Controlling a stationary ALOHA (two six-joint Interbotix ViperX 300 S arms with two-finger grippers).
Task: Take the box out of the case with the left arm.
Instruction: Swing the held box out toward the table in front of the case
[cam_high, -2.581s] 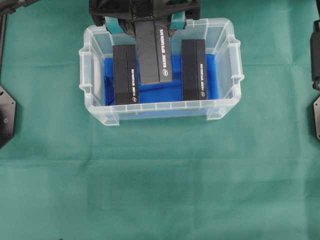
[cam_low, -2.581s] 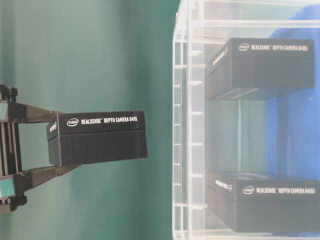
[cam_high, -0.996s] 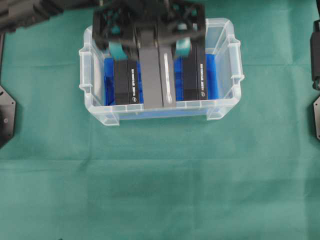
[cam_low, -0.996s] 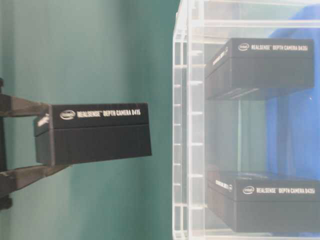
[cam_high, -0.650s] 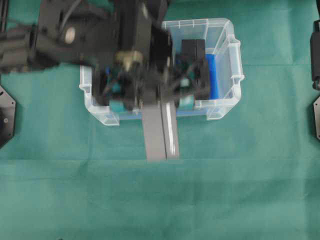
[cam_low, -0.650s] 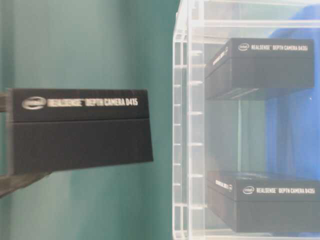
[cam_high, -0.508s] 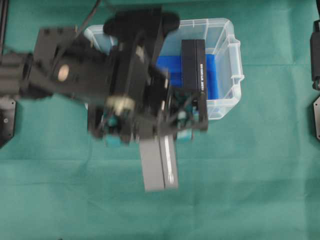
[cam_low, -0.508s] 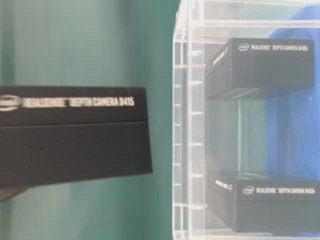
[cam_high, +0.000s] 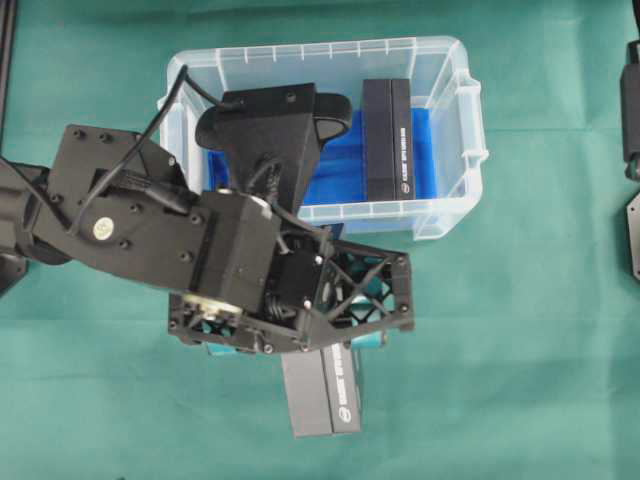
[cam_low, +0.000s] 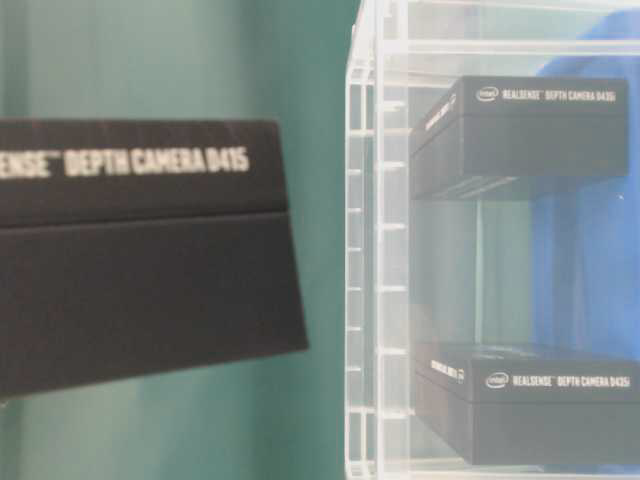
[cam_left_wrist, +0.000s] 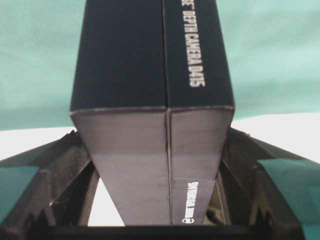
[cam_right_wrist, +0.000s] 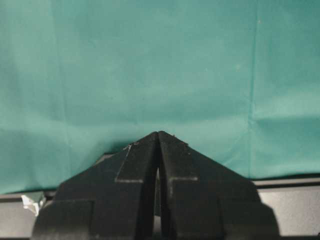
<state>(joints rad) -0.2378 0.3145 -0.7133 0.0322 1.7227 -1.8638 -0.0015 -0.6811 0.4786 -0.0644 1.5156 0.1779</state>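
A long black box with white lettering sticks out of my left gripper, which is shut on it. Box and gripper are over the green cloth, in front of the case and outside its rim. In the left wrist view the box fills the gap between the two fingers. The table-level view has the held box large and close, left of the clear case wall. My right gripper is shut on nothing above bare cloth.
One black box lies in the right half of the case on blue lining; my left arm covers the case's left half. The table-level view shows two boxes inside. The right arm sits at the right edge.
My left arm has carried the box from above the case to the front, past its rim and out over the cloth. The box looms larger in the table-level view. The right arm stayed put.
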